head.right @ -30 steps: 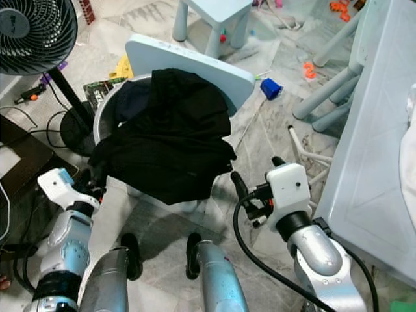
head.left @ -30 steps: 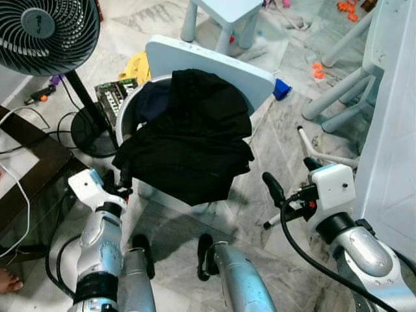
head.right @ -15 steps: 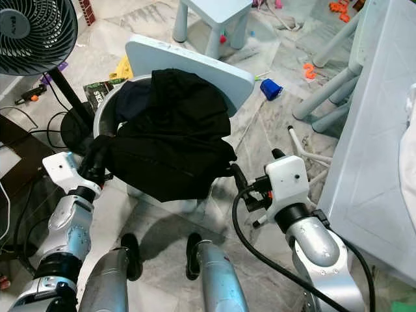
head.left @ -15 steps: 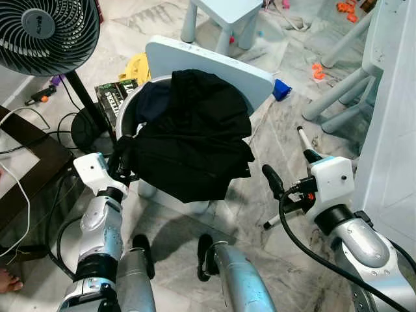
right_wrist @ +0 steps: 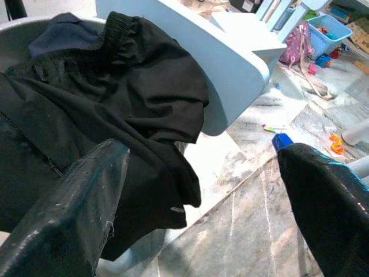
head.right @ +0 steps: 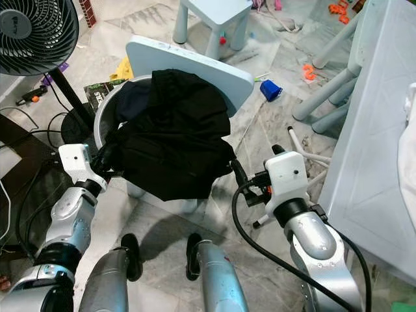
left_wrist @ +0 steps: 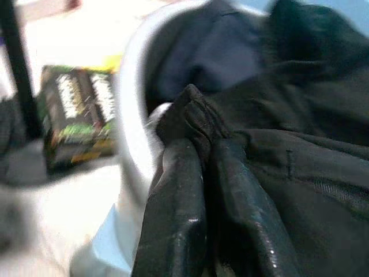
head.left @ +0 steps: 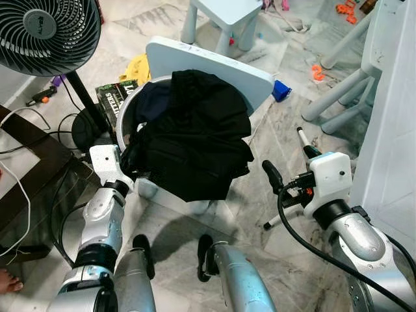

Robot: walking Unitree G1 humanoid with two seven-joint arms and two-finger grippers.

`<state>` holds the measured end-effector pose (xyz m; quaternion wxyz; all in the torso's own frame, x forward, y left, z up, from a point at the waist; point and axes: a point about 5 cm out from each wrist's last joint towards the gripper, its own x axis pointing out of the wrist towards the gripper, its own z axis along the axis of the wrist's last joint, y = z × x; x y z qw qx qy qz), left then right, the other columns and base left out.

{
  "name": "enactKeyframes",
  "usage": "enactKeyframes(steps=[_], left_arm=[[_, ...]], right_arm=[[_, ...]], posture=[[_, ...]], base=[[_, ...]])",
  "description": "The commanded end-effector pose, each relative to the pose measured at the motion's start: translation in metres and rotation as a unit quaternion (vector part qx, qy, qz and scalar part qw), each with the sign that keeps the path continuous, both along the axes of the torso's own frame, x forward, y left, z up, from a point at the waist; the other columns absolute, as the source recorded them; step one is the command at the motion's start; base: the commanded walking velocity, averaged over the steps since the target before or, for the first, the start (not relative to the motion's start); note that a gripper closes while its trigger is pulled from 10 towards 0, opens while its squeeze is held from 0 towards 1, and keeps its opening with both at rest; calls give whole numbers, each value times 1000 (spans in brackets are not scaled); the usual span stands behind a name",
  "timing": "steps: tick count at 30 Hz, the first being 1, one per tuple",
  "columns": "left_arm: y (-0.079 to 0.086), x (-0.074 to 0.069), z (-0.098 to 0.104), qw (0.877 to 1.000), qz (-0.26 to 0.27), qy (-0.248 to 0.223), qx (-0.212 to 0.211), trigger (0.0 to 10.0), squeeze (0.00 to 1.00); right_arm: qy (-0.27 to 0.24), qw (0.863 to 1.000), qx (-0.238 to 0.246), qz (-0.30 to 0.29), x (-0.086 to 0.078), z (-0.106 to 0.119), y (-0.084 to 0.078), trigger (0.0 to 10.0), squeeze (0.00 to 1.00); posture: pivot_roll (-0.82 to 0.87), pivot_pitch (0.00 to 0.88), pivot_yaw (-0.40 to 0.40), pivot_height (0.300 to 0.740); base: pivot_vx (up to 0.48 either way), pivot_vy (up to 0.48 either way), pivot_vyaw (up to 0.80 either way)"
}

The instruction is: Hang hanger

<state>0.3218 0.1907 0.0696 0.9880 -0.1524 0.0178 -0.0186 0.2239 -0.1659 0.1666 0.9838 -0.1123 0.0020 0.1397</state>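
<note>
Light: bright, even daylight over the pale marble floor [head.left: 273, 140]; source cannot be told.
Shadows: soft, dark patch on the floor under the black garment [head.left: 195, 136], at 6 o'clock of it.
Glare: mild sheen on the silver arms.
Blur: left wrist view smeared, especially at 9 o'clock.
Focus: right wrist view's fingers [right_wrist: 75, 213] soft; background fairly sharp.

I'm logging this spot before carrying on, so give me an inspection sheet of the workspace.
Surface: marble floor.
Job's things: black clothes heaped over a white basket; a white stand's legs rest on the floor.
Clutter: blue chair, box, orange toys.
Pincers: left pincer shut on the black clothes; right pincer open, beside the pile.
Cables: cords by the fan.
Surroundings: pale stool, white table.
</note>
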Motion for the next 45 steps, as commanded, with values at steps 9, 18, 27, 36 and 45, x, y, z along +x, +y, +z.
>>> enactKeyframes(steps=[9,18,27,36,45], left_arm=[[-6,-11,-35,982,79,96,-141,10000,1000],[-10,-11,-36,967,95,94,-215,10000,1000],[-12,-2,-26,965,92,88,-230,10000,1000],[-11,3,-20,966,88,80,-228,0,0],[-11,6,-18,968,81,77,-225,0,0]], right_arm=[[2,1000,-7,1,4,-3,-2,10000,0],[-3,1000,-6,7,7,-3,0,10000,0],[-6,1000,-5,10,10,-3,2,10000,0],[-5,1000,-6,10,9,-5,1,10000,0],[-6,1000,-5,10,13,-6,3,10000,0]], posture=[[-143,295,-161,740],[-139,287,-162,740],[-132,285,-162,740],[-138,280,-160,740],[-132,268,-156,740]], base=[[0,0,0],[0,0,0],[0,0,0],[0,0,0],[0,0,0]])
